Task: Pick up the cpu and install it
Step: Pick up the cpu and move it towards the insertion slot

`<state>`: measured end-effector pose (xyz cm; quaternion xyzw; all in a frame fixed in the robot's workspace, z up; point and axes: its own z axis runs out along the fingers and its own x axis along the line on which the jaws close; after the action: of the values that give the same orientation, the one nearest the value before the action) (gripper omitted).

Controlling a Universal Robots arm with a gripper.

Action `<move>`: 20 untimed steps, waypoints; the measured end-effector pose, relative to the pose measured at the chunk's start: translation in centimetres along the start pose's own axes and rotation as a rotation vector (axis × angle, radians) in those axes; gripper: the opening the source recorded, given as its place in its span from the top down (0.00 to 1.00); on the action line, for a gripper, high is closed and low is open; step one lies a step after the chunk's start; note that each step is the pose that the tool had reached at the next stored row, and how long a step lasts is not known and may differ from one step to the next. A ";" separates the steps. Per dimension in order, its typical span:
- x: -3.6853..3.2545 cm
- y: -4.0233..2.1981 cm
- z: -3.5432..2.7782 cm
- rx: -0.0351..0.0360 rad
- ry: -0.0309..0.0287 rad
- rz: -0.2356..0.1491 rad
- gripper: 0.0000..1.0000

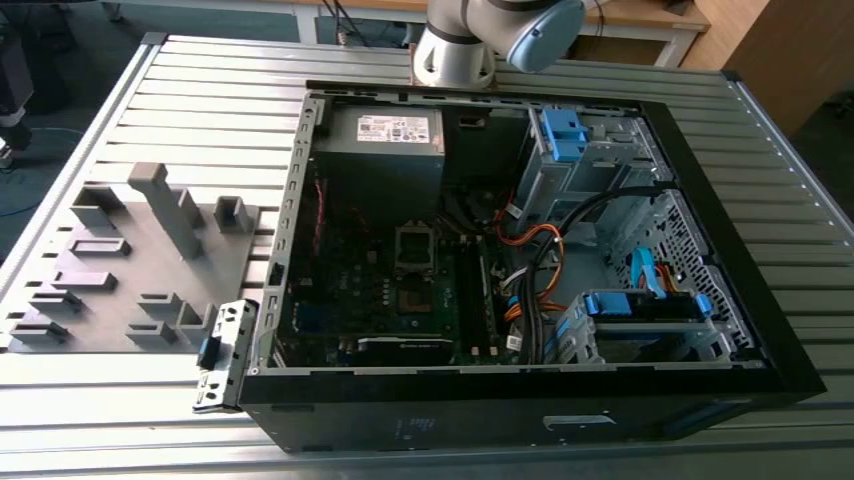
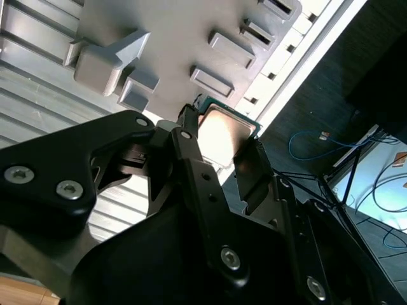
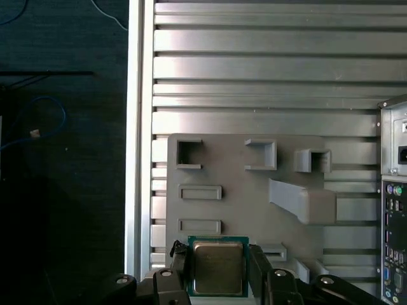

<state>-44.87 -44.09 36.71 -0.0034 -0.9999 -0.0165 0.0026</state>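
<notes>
First wrist view: cpu (image 3: pixel 219 265), metal top toward camera, clamped by 2 opposite edges between the gripper's (image 3: pixel 219 276) fingers (image 3: pixel 180 262), presumably for a flat carry, over the grey tray (image 3: pixel 241 210) at 9 o'clock from the computer case (image 1: pixel 534 425) in the exterior view.

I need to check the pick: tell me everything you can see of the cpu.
The cpu is a thin flat square: dull silvery metal lid, green board rim. The gripper holds it, black fingers against two opposite edges, lid toward the camera in both wrist views. It seems to hang clear of the grey tray behind it.
</notes>
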 end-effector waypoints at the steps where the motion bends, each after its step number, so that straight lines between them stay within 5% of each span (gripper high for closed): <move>1: -0.18 0.00 0.00 0.0000 -0.0001 0.000 0.53; 10: -1.47 0.01 0.00 0.0000 -0.0001 0.000 0.53; 20: -1.68 0.01 -0.01 0.0000 0.0000 0.000 0.53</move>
<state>-43.19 -44.08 36.71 -0.0035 -0.9999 -0.0165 0.0026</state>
